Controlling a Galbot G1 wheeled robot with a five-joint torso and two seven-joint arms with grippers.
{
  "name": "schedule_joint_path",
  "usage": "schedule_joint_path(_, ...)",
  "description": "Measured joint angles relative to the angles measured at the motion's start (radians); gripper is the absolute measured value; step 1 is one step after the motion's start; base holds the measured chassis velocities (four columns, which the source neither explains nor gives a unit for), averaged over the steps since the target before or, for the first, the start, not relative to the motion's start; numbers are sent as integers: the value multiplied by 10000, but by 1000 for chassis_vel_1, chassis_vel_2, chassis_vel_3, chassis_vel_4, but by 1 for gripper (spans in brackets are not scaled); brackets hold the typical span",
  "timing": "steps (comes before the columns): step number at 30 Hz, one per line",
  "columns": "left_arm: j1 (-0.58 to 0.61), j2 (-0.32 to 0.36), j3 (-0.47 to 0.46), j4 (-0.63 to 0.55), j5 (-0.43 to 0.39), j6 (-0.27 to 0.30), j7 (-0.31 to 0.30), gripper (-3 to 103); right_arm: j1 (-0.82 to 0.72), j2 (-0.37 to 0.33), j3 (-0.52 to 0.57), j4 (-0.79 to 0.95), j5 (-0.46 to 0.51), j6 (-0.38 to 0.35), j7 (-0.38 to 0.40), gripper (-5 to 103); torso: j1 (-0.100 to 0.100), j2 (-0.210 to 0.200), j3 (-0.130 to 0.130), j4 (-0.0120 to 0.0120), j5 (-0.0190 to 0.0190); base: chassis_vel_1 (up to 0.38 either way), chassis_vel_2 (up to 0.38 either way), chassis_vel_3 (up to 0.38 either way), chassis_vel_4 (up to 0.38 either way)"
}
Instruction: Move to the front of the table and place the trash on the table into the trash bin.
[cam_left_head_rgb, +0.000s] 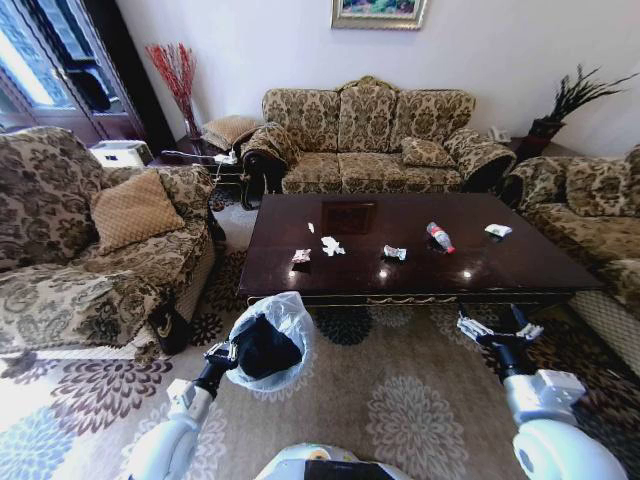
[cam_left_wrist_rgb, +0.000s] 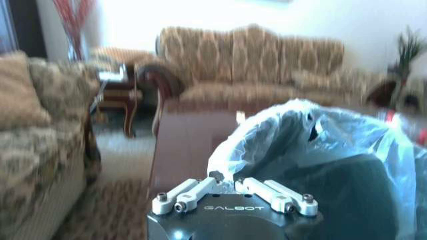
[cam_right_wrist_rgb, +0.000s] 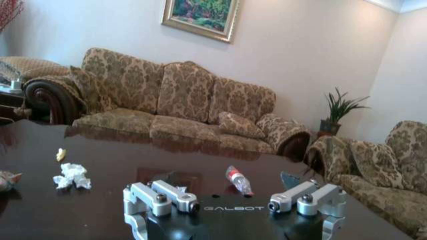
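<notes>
You face the table (cam_left_head_rgb: 470, 270), scraps scattered on its dark top: a clear bottle (cam_left_head_rgb: 439, 237), crumpled white paper (cam_left_head_rgb: 332, 246), and a shiny wrapper (cam_left_head_rgb: 395, 252). Your left gripper (cam_left_head_rgb: 226, 353) is clamped on the trash bin (cam_left_head_rgb: 268, 340)'s bag rim near the table's front edge. Your right gripper (cam_left_head_rgb: 497, 329) hangs spread apart before the table.

The table (cam_left_head_rgb: 420, 262) is glossy dark brown, the trash bin (cam_left_head_rgb: 268, 350) at seven o'clock black with a pale bluish-white bag, the sofa (cam_left_head_rgb: 368, 140) at twelve beige floral-patterned.
</notes>
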Motion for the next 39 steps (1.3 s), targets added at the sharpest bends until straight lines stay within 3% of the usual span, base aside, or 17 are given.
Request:
schedule_joint_path(3,14,30,-79,-692,-367,281,-197,3,-3,-9,21,83,9,0,6,100,0,0,-1,-1,9,0,0,0,0)
schedule_joint_path(13,10,25,-121,-950,-483,481,-391,3,18,-26,-14,340,11,-72,24,100,0,-1,1,0,-6,0,0,0,0)
schedule_joint_path(17,-474,-129,-504,-2289,-815,1086,-1631,3,60,-25,-58,527,115,-104,38,100,-1,0,-1,0,8,0,0,0,0)
schedule_joint_path(29,-749,-179,-1032,-2281,-741,1138,-2459,3,174,-93,-117,813,247,-220,60,100,0,0,0,-1,2,0,0,0,0)
schedule_joint_path(35,-889,-204,-1179,-1998,-61,1143,-2972,3,518,-177,-218,838,356,-295,26,100,0,0,0,0,0,0,0,0,0)
schedule_joint_path(39,-901,-235,-1167,-2012,-39,1187,-3199,3,633,-216,-237,854,376,-377,11,100,0,0,0,0,2,0,0,0,0)
